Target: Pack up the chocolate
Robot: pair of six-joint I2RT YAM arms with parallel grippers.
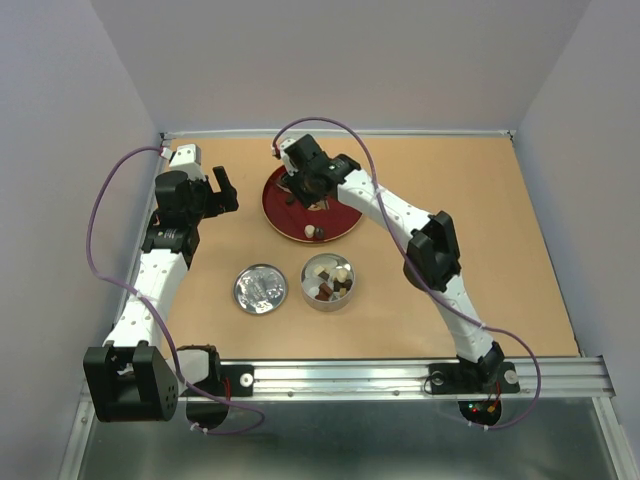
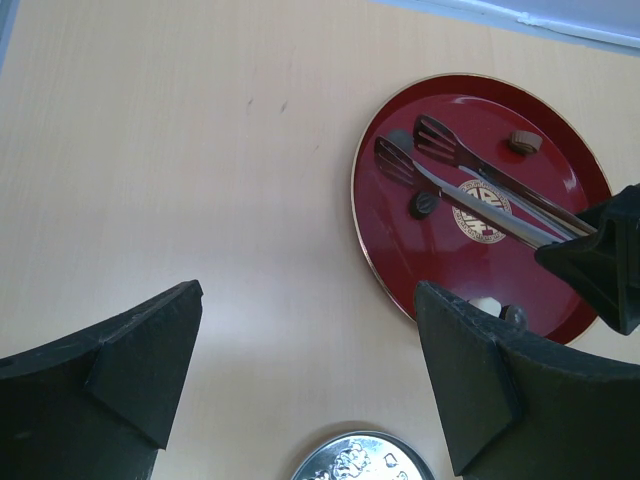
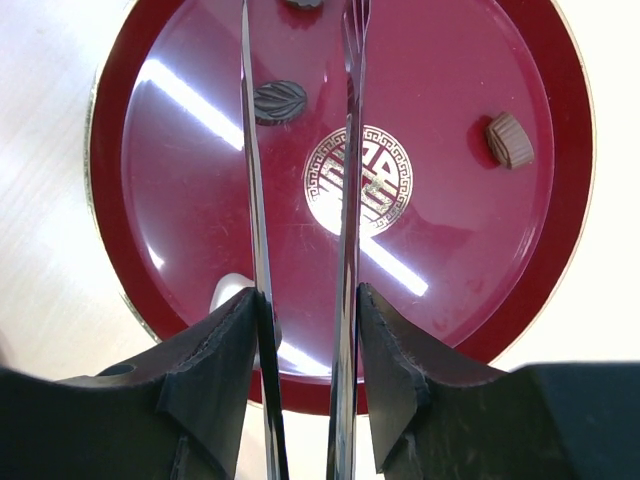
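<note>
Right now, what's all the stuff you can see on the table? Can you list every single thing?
plate: one, dark red with a gold emblem, far middle of the table
tongs: one pair, silver metal, over the plate
chocolates on the plate: five showing, dark brown, reddish brown and one cream-white, scattered
round tin: one, silver, in front of the plate
chocolates in the tin: several, brown and cream, too small to count
tin lid: one, silver, flat on the table left of the tin
table: one, tan
left end effector: black, open and empty, left of the plate
right end effector: black, closing on the tongs, above the plate
</note>
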